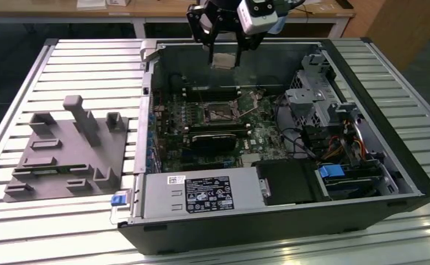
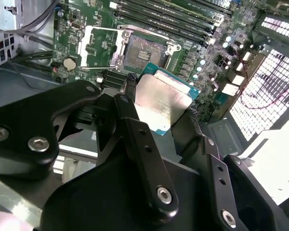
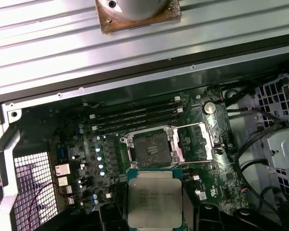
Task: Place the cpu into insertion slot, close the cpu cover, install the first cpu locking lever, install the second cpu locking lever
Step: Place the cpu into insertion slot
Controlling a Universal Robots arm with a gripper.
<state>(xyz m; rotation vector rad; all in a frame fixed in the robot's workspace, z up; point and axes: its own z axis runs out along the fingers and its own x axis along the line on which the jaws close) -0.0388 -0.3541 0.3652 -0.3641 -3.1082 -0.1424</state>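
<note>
Exterior view: tool (image 1: pixel 224 55) up over the far wall of the open PC case (image 1: pixel 274 234), clamped on the cpu (image 1: pixel 223 62) by two opposite edges. Edge grip prob. meant to keep the underside contacts untouched & the chip flat. Well above the board, not yet over the insertion slot (image 1: pixel 218 114), which sits mid-board, bare. Case on its side on the slatted desk (image 1: pixel 75 55), so board faces up for a straight-down drop. Black & white label (image 1: pixel 207 194) on the power supply box; print too small to read. Grey fixture (image 1: pixel 60 149) on desk at the exterior view's left, apart from the case.

Second wrist view: cpu (image 2: pixel 160 98) pinched betw. black fingers (image 2: pixel 139 144), silver lid up, green rim showing. Insertion slot (image 2: pixel 143 54) beyond it, empty. cpu cover (image 2: pixel 98 48) lying open to one side of the slot, so nothing in the way of seating. No legible writing.

First wrist view: cpu (image 3: pixel 154 195) square-on, just short of insertion slot (image 3: pixel 149 147). Edges roughly parallel w/ slot rim, prob. pre-aligned. cpu cover (image 3: pixel 195 142) flat beside slot; memory slots (image 3: pixel 135 118) along another side. Faint print on chip lid, not readable.
</note>
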